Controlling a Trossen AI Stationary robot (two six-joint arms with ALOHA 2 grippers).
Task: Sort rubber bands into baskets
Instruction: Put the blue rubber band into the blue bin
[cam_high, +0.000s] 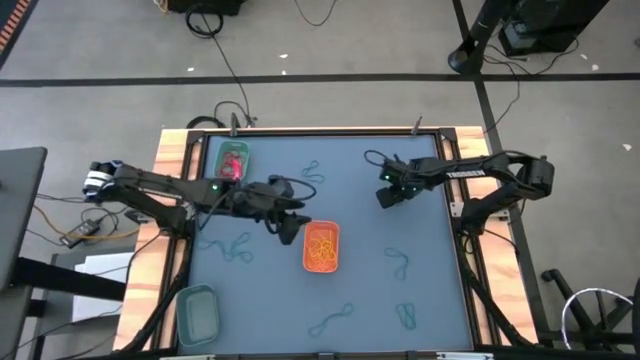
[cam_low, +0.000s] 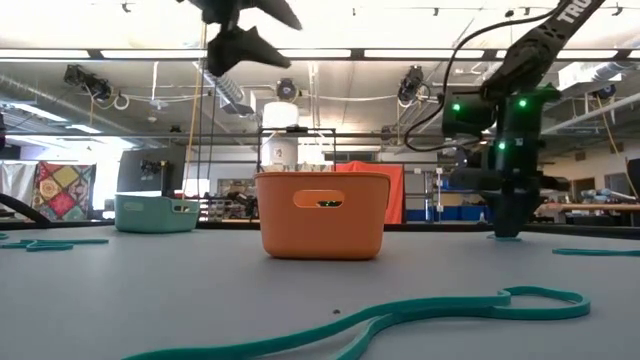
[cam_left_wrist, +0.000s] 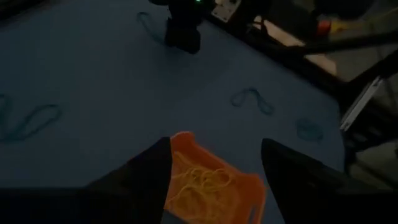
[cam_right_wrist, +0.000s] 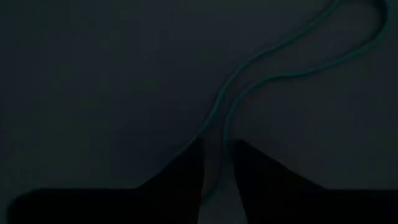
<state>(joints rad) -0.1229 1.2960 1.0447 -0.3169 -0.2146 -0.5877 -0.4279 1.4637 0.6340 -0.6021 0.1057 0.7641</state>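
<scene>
While the left tool (cam_high: 291, 232) hangs empty, jaws apart, high up near the orange basket's (cam_high: 321, 247) 10 o'clock corner, the right tool (cam_right_wrist: 216, 180) stands on the counter (cam_high: 360, 290) near 2 o'clock, fingers nearly closed astride a teal rubber band (cam_right_wrist: 261, 68), perhaps pinching it.

Robotics lab: strip ceiling lights (cam_low: 150, 53), exposed pipework, shelving, taped concrete floor (cam_high: 330, 85), trailing cables (cam_high: 225, 55).
</scene>
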